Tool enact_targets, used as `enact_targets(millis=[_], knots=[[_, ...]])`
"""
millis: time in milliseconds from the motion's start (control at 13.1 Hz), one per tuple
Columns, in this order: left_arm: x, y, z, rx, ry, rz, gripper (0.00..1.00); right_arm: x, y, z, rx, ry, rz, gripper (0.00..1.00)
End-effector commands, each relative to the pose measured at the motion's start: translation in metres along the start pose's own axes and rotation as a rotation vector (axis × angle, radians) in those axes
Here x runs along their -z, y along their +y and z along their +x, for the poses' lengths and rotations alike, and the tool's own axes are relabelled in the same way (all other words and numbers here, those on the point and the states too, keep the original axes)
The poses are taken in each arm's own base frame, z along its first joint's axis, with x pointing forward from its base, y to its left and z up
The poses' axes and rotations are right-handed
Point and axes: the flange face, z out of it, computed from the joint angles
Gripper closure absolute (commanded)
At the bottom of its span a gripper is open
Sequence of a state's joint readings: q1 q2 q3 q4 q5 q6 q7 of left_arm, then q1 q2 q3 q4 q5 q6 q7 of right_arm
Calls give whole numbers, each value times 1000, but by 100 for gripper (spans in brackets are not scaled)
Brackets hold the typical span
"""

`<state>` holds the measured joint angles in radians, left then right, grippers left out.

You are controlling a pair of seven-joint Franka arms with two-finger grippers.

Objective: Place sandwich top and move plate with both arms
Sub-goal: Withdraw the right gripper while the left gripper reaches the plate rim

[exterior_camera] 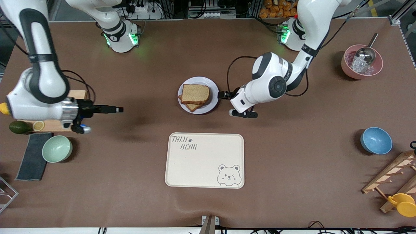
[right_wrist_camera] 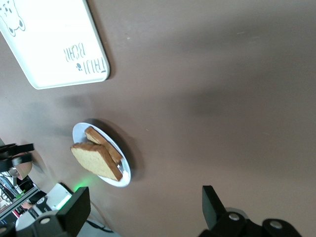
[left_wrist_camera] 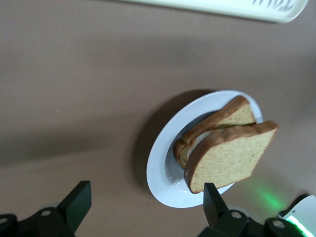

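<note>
Spread wide on both grippers, no jaw closed on anything. Left gripper [exterior_camera: 223, 95]: still well above the table, short of the rim of the plate [exterior_camera: 213, 85] on the side toward the left arm's end of the table, apparently lined up to take that rim. Right gripper [exterior_camera: 117, 109]: over bare table by the cutting board [exterior_camera: 76, 95] at the right arm's end, well apart from the plate, pointing toward it.

Plate in the middle of the front view, a little above centre, farther from the camera than the bear-print tray [exterior_camera: 204, 161] in the lower middle. On it, the sandwich top [exterior_camera: 195, 93], already laid over the lower slice [exterior_camera: 192, 106] but skewed, with a corner of the lower slice poking out. From the left wrist view, looks propped at a tilt rather than lying flat. So, by judgement: placing done, moving the plate yet to begin.

Risks from here:
- Pushing instead of gripping. Once the left fingers are down near the rim, any forward drift before closing would likely shove the plate across the table.
- Lifting on one side only. With the right gripper so distant, an early raise by the left would tip the plate and slide the loose, tilted top slice off.
- Uneven height or pace once both rims are held, with the same result.
- Pinching the raised rim too shallowly, letting a smooth plate slip out.
</note>
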<state>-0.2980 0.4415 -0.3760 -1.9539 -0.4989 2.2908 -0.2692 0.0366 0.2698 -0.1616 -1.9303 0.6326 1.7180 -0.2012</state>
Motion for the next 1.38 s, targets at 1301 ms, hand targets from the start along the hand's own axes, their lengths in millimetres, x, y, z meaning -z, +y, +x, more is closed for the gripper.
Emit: enact_targets(millis=[1301], knots=[[-112, -4, -15, 80, -87, -73, 0, 225, -157, -148, 104, 284, -525, 0]])
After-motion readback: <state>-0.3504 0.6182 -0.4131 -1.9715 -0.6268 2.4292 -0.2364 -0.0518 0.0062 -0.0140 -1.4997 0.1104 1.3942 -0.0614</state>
